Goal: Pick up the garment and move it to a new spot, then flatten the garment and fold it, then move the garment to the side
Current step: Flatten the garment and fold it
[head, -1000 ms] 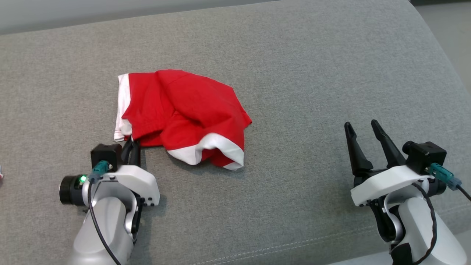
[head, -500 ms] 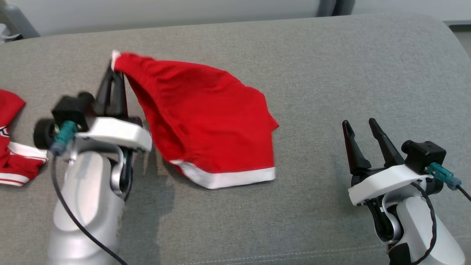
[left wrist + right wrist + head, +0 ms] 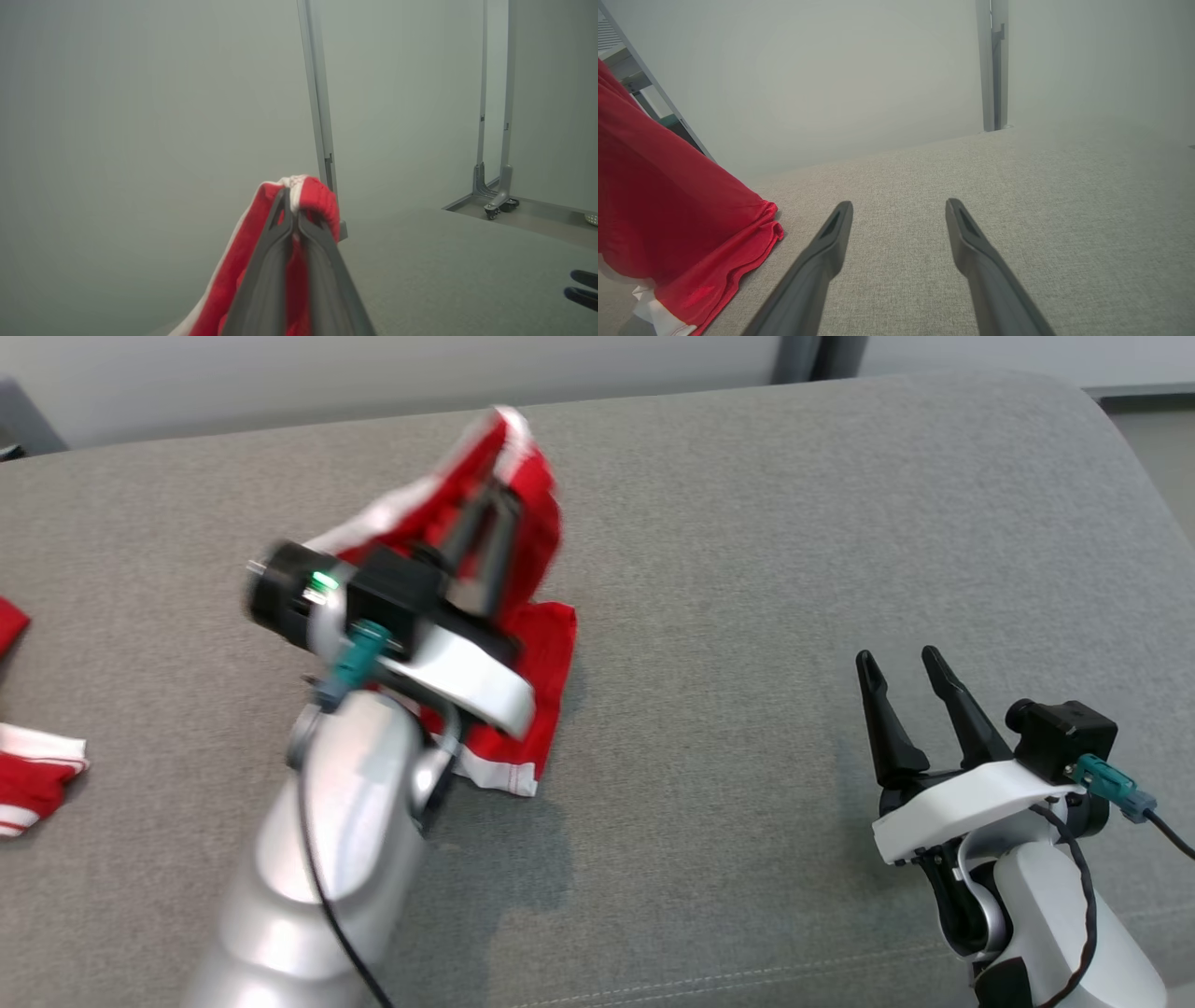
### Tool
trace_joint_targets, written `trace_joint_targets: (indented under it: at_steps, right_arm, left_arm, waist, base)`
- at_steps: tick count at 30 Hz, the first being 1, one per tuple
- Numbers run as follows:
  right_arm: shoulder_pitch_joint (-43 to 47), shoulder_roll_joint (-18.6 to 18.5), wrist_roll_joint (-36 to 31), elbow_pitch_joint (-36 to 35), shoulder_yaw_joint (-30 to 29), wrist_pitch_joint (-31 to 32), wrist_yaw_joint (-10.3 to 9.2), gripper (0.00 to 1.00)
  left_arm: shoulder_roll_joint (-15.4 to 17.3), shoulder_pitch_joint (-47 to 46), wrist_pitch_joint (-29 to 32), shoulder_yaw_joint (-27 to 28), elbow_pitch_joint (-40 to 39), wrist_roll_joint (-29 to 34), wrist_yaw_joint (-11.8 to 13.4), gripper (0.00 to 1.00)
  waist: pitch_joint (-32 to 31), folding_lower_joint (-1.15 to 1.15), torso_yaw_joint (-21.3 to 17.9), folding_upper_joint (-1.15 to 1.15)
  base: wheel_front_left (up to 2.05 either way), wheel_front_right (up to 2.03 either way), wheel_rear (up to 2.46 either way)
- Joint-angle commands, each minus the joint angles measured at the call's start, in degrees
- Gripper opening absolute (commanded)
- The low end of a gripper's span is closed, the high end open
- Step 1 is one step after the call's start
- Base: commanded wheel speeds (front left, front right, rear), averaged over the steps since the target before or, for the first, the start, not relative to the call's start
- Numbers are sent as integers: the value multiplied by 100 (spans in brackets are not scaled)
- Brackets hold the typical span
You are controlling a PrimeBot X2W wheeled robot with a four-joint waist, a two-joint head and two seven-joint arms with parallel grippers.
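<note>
1. Our left gripper has its jaws clamped shut on the white-banded edge of the red garment. It's lifted now, well to the left of the right gripper, with just the lower hem touching the grey cushion.
2. So we reckon the pick-up is done and the move has begun.
3. The right gripper's jaws are wide open and empty.
4. A second ago it lay crumpled flat, with the left gripper low at its edge.

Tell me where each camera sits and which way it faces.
Head view: on the head, facing down at the grey fabric cushion; left gripper, right gripper show.
Left wrist view: on that wrist, facing a pale wall; shut fingers pinch the red white-trimmed garment.
Right wrist view: on that wrist, low over the cushion; open fingers show.
Shared: the garment.
</note>
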Motion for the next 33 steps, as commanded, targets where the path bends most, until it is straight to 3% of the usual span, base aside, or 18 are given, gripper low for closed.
trace_joint_targets:
  at_steps: [1,2,4,5,10,15,22,33]
  right_arm:
    - [-74,33,47,-107,105,-77,0,100]
    - [-84,38,59,-83,122,-77,0,100]
    - [-111,50,85,-37,182,-77,0,100]
    - [-128,58,98,-28,213,-77,0,100]
    - [-172,56,147,12,195,-77,0,100]
    - [-158,58,157,-21,166,-77,0,100]
    - [-206,-3,264,-253,609,-77,0,100]
    - [-374,-387,1000,-96,2586,-77,0,100]
  left_arm:
    - [105,15,-26,-170,111,-161,-60,4]
    - [105,77,-18,-524,485,-328,-97,26]
    - [104,57,-17,-1088,1072,-680,-128,94]
    - [103,17,-18,-1322,1323,-788,-126,100]
    - [103,-173,-22,-2141,2014,-1256,-9,100]
    - [102,-170,-21,-2530,2476,-1651,115,100]
    - [102,36,-24,-2021,1770,-1510,673,100]
    - [106,807,-25,-1084,1395,-1157,685,100]
  waist:
    - [91,0,-148,0]
    - [110,0,-204,0]
    - [155,0,-313,0]
    - [173,0,-365,0]
    - [202,0,-406,0]
    - [122,0,-186,0]
    - [25,0,358,0]
    - [-76,0,1474,0]
  base:
    - [0,0,0]
    - [0,0,0]
    - [0,0,0]
    - [0,0,0]
    - [0,0,0]
    - [0,0,0]
    - [0,0,0]
    - [0,0,0]
